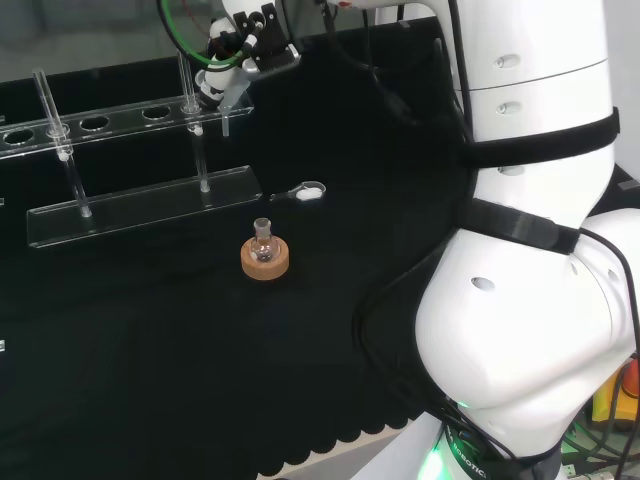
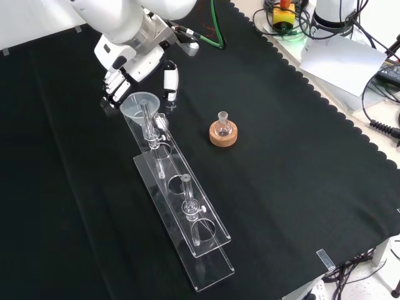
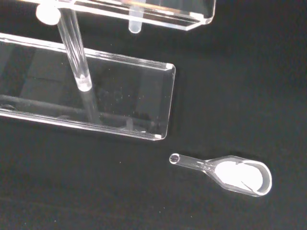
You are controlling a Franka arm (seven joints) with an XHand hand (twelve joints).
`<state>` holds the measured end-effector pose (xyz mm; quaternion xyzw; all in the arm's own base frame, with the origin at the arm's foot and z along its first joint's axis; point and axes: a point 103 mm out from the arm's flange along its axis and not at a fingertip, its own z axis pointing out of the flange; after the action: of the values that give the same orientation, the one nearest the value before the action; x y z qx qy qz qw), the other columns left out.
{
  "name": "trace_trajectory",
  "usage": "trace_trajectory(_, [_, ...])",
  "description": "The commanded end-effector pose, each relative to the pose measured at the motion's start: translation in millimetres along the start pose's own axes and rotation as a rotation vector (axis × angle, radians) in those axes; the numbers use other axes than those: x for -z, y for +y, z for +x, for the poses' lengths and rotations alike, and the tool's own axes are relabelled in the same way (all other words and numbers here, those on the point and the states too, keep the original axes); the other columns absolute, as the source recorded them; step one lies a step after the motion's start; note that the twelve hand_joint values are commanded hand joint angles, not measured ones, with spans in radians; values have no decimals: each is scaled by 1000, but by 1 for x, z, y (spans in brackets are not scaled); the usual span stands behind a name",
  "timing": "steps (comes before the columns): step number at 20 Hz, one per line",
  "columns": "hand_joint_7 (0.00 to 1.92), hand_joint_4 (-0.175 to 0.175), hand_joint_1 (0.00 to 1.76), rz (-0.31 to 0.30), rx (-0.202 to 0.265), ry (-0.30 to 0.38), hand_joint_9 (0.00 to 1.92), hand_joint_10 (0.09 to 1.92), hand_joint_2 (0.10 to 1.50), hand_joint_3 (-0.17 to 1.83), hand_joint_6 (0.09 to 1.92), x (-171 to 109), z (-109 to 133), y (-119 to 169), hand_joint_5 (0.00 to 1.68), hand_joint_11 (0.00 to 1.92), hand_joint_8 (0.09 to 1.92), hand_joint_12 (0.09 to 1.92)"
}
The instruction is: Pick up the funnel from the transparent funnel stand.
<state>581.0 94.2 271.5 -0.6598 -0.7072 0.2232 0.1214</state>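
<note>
Clear funnel sits in the stand at the front view's upper left; your hand (fingers straight, holding nothing) flanks it. Next, close round the cone.

Rear-high, front-high, close wrist cameras

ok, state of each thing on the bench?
funnel: seated upright in the end hole of the stand.
funnel stand: upright, other holes empty.
hand: beside the funnel, fingers not closed on it.
small flask: upright on its cork ring.
scoop: flat on the cloth, white powder in it.
</note>
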Motion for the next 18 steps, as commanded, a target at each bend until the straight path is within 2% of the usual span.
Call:
trace_trajectory(1, [0, -81, 628, 5, 1, -15, 180, 854, 805, 155, 87, -2, 0, 0, 92, 285, 539, 1459])
trace_trajectory(7, [0, -82, 634, 9, 3, -36, 180, 856, 804, 161, 87, -3, 2, 3, 100, 280, 534, 1460])
trace_trajectory(10, [0, -84, 644, 4, 12, -55, 214, 801, 789, 200, 87, -3, 3, 4, 107, 283, 555, 1451])
trace_trajectory(16, [37, -93, 707, 4, 13, -107, 507, 636, 720, 378, 87, -2, 8, 5, 145, 302, 686, 1406])
trace_trajectory(18, [111, -94, 743, -1, 7, -125, 585, 607, 705, 433, 87, -1, 8, 5, 175, 318, 698, 1390])
